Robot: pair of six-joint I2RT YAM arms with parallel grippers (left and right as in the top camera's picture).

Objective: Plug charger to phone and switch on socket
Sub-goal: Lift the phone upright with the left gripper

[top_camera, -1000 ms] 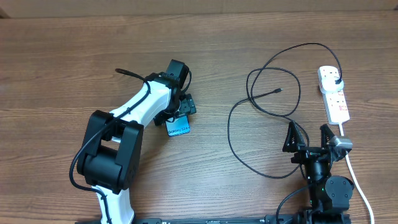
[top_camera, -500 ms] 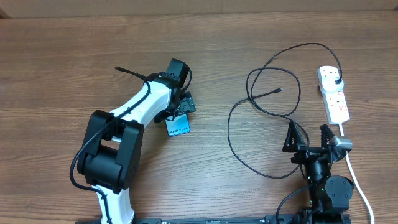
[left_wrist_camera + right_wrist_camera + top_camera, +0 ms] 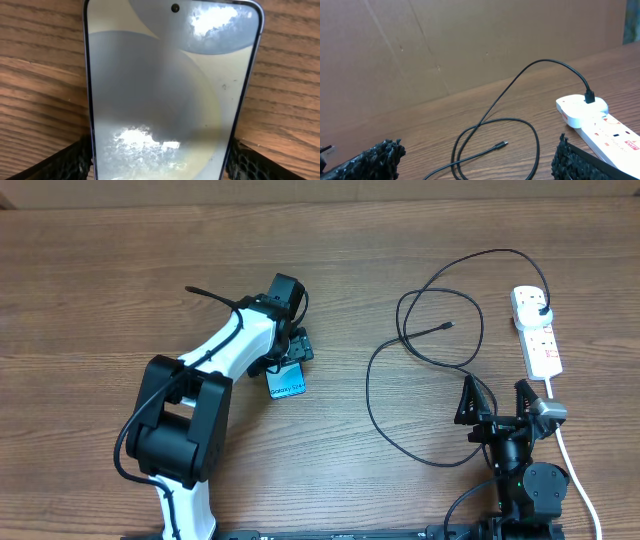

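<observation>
While the left gripper (image 3: 288, 370) pinches the phone (image 3: 287, 387) by its edges, centre-left, the right gripper (image 3: 494, 402) gapes empty, near right; thin edge grip could let the phone slip or twist.

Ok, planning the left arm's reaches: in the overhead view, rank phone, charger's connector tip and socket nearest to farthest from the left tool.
1. phone: between the fingers of the left tool.
2. connector tip: mid-table, off to the right, inside the cable loops.
3. socket: far right side of the table.
</observation>
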